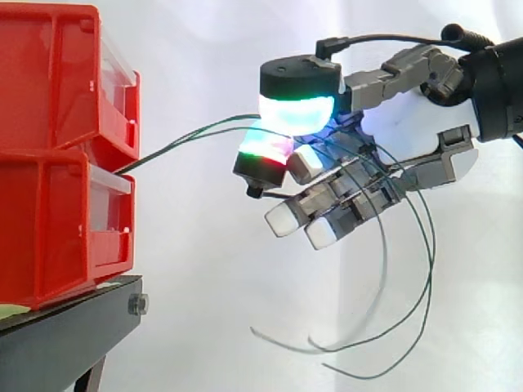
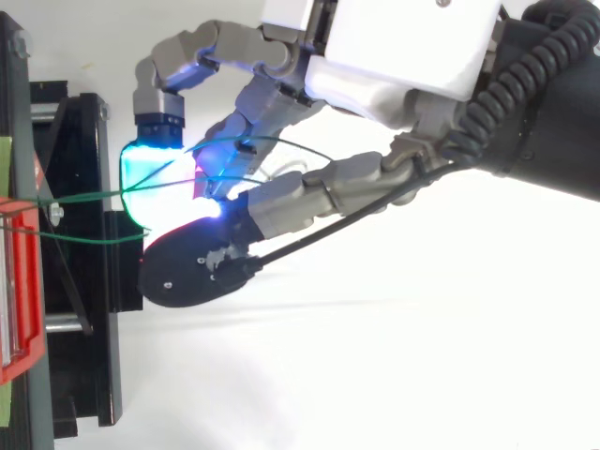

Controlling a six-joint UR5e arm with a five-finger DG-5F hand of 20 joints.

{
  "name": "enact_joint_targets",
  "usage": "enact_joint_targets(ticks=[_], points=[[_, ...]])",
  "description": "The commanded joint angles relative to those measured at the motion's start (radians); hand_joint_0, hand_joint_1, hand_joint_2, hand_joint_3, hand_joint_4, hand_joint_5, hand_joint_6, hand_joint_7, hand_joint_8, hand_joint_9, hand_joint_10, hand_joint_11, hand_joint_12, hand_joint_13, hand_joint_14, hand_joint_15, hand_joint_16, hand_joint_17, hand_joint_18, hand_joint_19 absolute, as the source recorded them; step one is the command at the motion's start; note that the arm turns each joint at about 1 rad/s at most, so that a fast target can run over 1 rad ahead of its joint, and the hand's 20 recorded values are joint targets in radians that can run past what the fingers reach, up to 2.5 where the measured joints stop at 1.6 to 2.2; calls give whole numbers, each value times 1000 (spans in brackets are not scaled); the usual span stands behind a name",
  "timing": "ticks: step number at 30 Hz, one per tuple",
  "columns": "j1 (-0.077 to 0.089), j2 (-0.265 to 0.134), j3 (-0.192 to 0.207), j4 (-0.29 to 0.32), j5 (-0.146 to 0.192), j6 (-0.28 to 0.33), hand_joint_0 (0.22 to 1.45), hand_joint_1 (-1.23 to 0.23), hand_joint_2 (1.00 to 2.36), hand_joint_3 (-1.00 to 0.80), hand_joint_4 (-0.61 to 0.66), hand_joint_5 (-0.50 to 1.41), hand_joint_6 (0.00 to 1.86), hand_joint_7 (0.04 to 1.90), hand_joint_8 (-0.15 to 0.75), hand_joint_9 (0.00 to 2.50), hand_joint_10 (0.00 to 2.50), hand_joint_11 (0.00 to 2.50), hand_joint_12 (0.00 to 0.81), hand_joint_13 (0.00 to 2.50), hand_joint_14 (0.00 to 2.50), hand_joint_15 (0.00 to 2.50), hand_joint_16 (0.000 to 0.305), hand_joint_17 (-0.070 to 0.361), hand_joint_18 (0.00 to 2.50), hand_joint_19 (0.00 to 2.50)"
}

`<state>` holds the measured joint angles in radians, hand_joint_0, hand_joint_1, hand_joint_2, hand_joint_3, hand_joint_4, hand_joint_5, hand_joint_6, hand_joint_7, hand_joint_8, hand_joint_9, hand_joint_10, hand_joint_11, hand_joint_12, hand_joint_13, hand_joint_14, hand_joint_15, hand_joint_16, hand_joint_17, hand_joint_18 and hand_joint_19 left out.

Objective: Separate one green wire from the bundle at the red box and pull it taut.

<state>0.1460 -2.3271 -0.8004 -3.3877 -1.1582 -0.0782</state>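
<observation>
Against a white curtain (image 1: 204,327), we see the robot hand (image 1: 392,122) pinching green wires (image 1: 167,149) between glowing pads (image 1: 296,113), holding them nearly taut to the red bins (image 1: 57,163) beyond its fingertips; slack tails droop beneath its palm.

We see the robot hand (image 2: 403,47) built around a glossy white palm shell with smooth, rounded edges. From it run grey metal finger segments, boxy in shape, with darker grey hinges and small dark fastenings along their sides. Its fingertips (image 1: 296,114) are thick pads. One glows white shading into green and cyan under a round black cap, another shows bands of red and green above a black base, and others are plain white blocks. In the top view the black cap is a flat oval dotted with small screws. A violet-blue glow sits among the pads. The wrist (image 1: 500,90) is a black cylinder.
</observation>
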Motion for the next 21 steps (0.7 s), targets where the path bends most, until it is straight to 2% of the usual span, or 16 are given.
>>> enact_joint_targets(ticks=[1,4,5,8,13,14,21], points=[[0,0,0,-1,0,0,694,-916,1012,-350,179,-173,894,1368,300,983,23,727,373,779,19,427,56,125,762,480],[0,0,0,-1,3,-2,667,-879,1011,-376,206,-172,894,1341,301,984,21,732,373,778,17,431,56,125,760,489],[0,0,-2,-1,6,-2,606,-779,1007,-417,208,-167,890,1310,300,1012,24,731,378,781,18,448,56,125,751,519],[4,0,-11,2,8,1,541,-647,1001,-489,213,-162,879,1315,319,1052,24,749,395,802,17,454,59,132,761,536],[4,0,-20,4,6,1,555,-489,1004,-452,203,-159,872,1309,318,1076,23,733,389,812,19,459,58,131,755,551],[4,0,-20,4,6,0,591,-500,1010,-380,195,-158,870,1317,313,1074,23,727,383,811,18,460,57,128,746,557],[4,0,-20,4,6,0,578,-678,1022,-80,211,-157,875,1412,337,1069,23,748,402,827,18,452,60,135,783,534]])
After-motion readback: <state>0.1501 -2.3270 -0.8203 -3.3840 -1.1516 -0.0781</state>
